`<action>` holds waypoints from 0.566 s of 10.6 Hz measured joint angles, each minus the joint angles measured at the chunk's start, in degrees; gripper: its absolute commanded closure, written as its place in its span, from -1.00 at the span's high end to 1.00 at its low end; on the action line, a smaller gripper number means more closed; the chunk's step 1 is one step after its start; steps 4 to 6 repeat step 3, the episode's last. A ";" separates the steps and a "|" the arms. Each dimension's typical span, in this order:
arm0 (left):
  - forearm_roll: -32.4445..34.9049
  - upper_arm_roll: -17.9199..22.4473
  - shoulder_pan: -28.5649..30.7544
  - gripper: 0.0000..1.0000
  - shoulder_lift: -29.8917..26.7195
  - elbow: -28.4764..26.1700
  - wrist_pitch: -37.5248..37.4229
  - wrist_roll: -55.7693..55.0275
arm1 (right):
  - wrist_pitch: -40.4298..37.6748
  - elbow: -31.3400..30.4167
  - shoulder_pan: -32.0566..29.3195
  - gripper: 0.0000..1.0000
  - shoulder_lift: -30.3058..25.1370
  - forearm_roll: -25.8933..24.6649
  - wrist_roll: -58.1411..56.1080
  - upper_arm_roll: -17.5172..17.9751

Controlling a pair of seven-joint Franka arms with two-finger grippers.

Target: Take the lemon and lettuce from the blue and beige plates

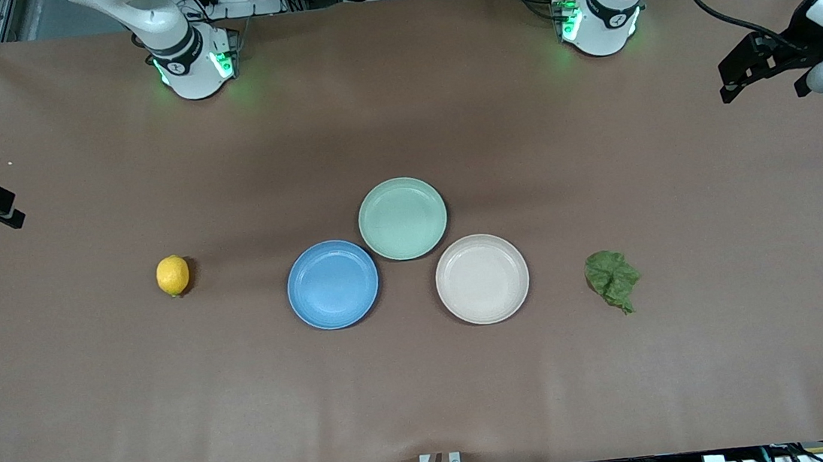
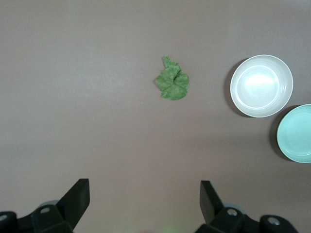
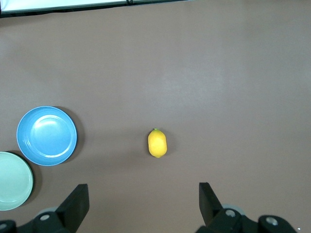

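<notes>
The lettuce (image 1: 613, 280) lies nearest the front camera, flat on the table (image 1: 427, 395), beside the beige plate (image 1: 482, 278) toward the left arm's end and well apart from it. The blue plate (image 1: 333, 284) sits beside the beige one, and a mint plate (image 1: 403, 218) is set farther from the camera, between the two and touching or nearly touching both. All three plates are seen to be bare. The lemon (image 1: 173, 275) rests on the table toward the right arm's end, well apart from the blue plate.

The left gripper (image 2: 145, 196) is held high, spread wide and holding nothing, with the lettuce (image 2: 172, 82) ahead of it in its wrist view. The right gripper (image 3: 144, 196) is likewise held high, wide and unladen, with the lemon (image 3: 157, 143) ahead of it.

Since neither item is found on a plate, the removal is judged to be done already, or the task wording is contradicted. If a grasp is intended, each gripper would need to be centred over its item and lowered; the flat leaf calls for a pinch close to the table
</notes>
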 measured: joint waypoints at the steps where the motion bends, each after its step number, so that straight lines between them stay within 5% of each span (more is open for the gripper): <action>1: -0.04 0.00 0.00 1.00 0.00 0.00 -0.21 0.00 | 0.00 0.00 0.03 1.00 0.00 0.00 0.00 0.00; 6: -0.07 0.00 0.00 1.00 0.00 0.00 -0.32 0.00 | 0.00 -0.07 0.03 1.00 0.00 0.00 0.00 -0.01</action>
